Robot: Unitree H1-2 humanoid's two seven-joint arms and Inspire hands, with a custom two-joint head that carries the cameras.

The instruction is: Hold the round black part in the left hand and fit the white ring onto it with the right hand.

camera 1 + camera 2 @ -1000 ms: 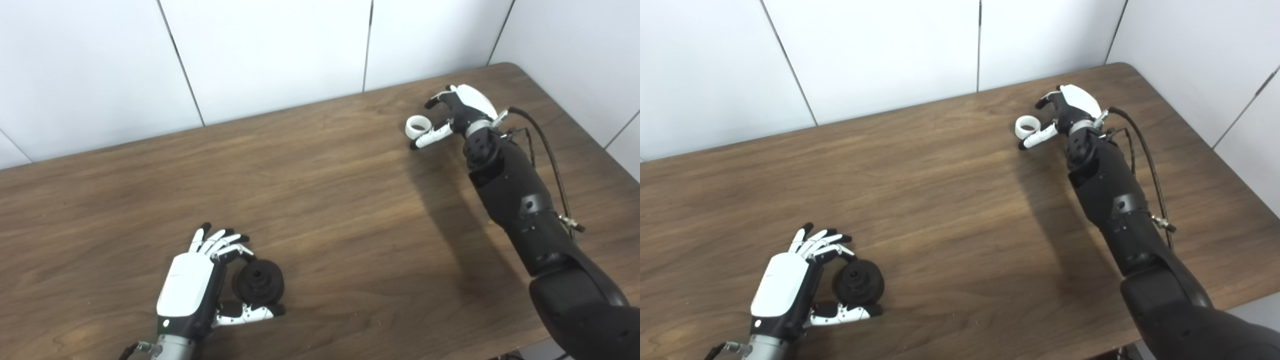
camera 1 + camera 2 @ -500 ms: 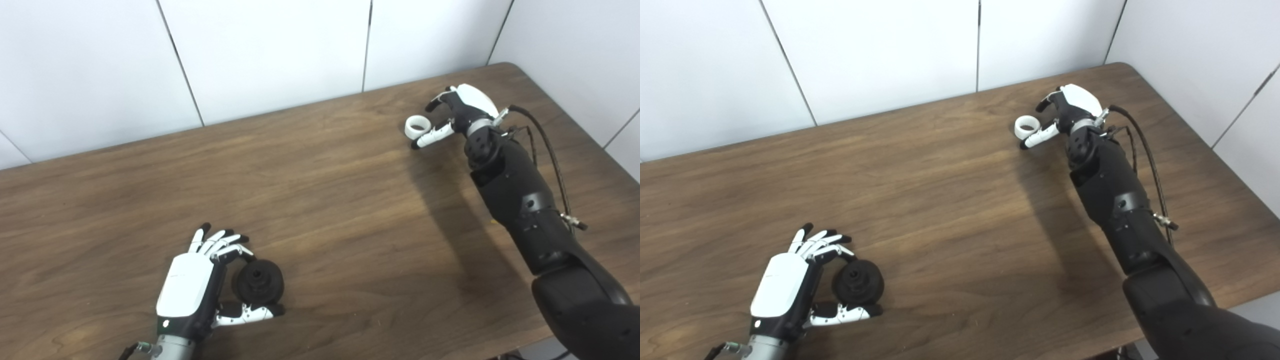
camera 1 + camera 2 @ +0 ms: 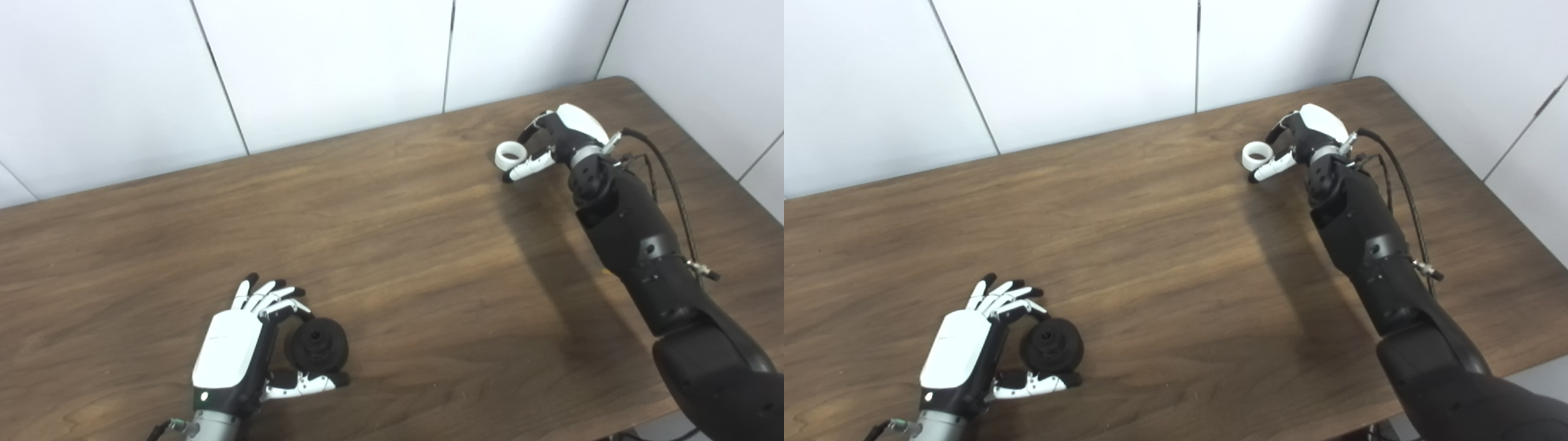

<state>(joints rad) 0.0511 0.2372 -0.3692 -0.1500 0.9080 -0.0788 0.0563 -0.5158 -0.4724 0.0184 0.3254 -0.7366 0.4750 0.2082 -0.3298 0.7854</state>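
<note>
Hands (image 3: 554, 144) on brown wooden table (image 3: 398, 245) | white panel walls (image 3: 331, 67)

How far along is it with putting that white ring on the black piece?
Early. The left hand cups the round black part on the table. The right hand is closing around the white ring far across. Lifting, carrying and fitting the ring remain.
</note>
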